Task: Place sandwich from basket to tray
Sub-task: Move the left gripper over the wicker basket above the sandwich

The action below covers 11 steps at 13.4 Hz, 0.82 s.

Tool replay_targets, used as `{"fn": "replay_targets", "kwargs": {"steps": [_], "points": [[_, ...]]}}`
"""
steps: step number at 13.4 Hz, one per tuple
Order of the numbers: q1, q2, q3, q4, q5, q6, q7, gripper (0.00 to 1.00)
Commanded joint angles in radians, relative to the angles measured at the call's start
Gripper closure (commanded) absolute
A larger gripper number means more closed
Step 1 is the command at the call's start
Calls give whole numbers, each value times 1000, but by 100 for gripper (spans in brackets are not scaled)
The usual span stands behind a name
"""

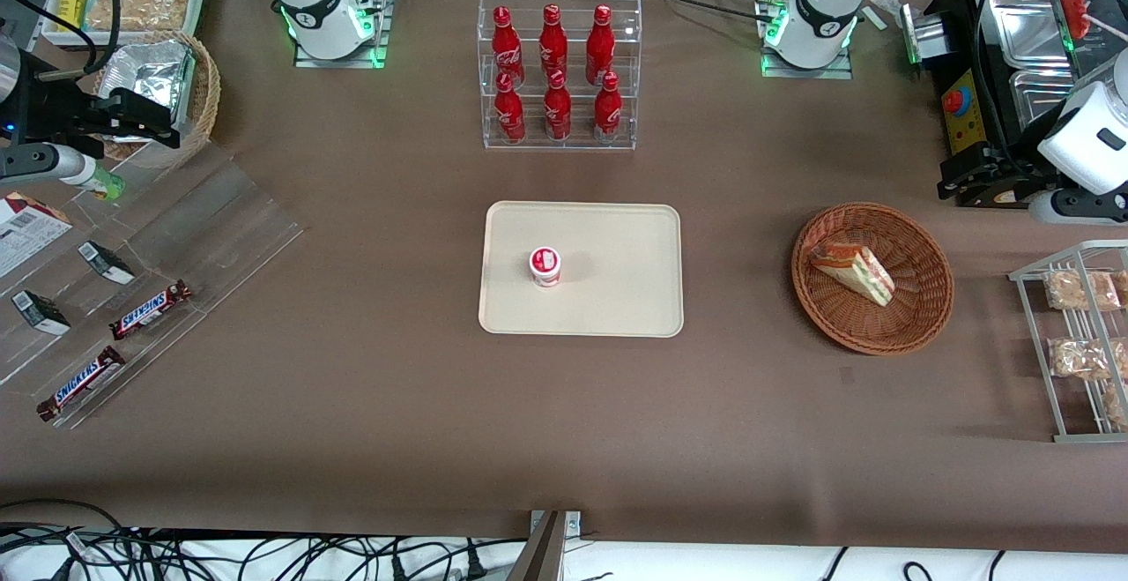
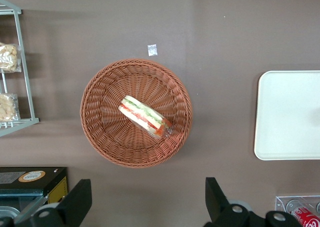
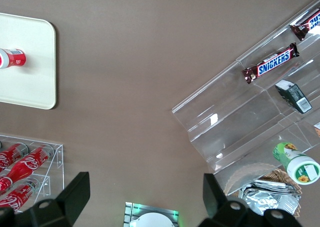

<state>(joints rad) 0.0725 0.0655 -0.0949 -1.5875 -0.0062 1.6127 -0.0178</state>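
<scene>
Sandwich flat in basket, long axis diagonal, narrow end toward tray; gripper high above, open.

- A matte brown table cover fills the scene under even light, with only soft shadows.
- At 12 o'clock stands a clear acrylic rack with 6 red bottles.
- At 9 o'clock lies a stepped acrylic display.
- At 3 o'clock sits a grey wire rack; at 2 o'clock, steel trays.
- Black cables trail along the 6 o'clock edge.
</scene>
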Motion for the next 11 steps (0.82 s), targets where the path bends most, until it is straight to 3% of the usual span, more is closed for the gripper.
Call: {"fn": "replay_targets", "kwargs": {"steps": [1,7,11], "points": [[0,11,-2,37,-12,-54,12,0],[13,31,3,-9,2,-44,-190,0],[15,25,3,-156,63,122,-463,0]]}}
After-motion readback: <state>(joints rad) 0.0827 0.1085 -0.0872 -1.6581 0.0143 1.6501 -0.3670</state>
